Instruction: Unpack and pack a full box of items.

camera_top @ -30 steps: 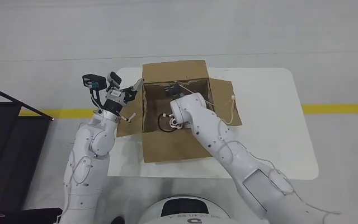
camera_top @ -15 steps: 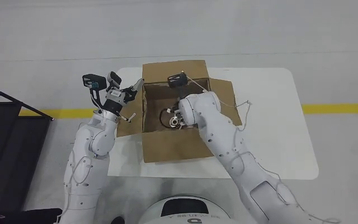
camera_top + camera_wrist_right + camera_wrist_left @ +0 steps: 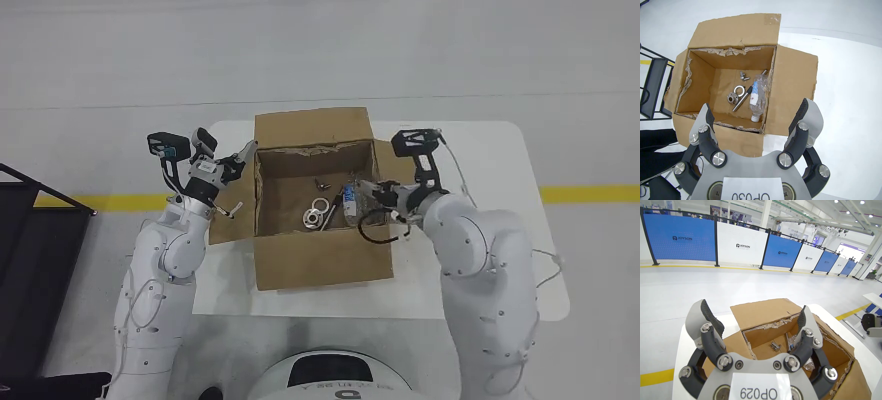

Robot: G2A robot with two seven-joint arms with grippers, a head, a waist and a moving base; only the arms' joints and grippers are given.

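The box [image 3: 700, 75] sits open on the counter [image 3: 838, 85]. On its floor lie a crushed plastic bottle [image 3: 758, 94], a metal rod [image 3: 741, 101], a flange [image 3: 732, 98], a ring [image 3: 739, 89] and a small bracket [image 3: 743, 75]. The right hand [image 3: 756, 106] hangs above the box's bottle-side edge, spread wide and holding nothing. The left hand [image 3: 753, 307], equally spread and empty, hovers at the box's opposite side. Packing looks done. Next, I'd guess, the right hand must draw back clear of the box.
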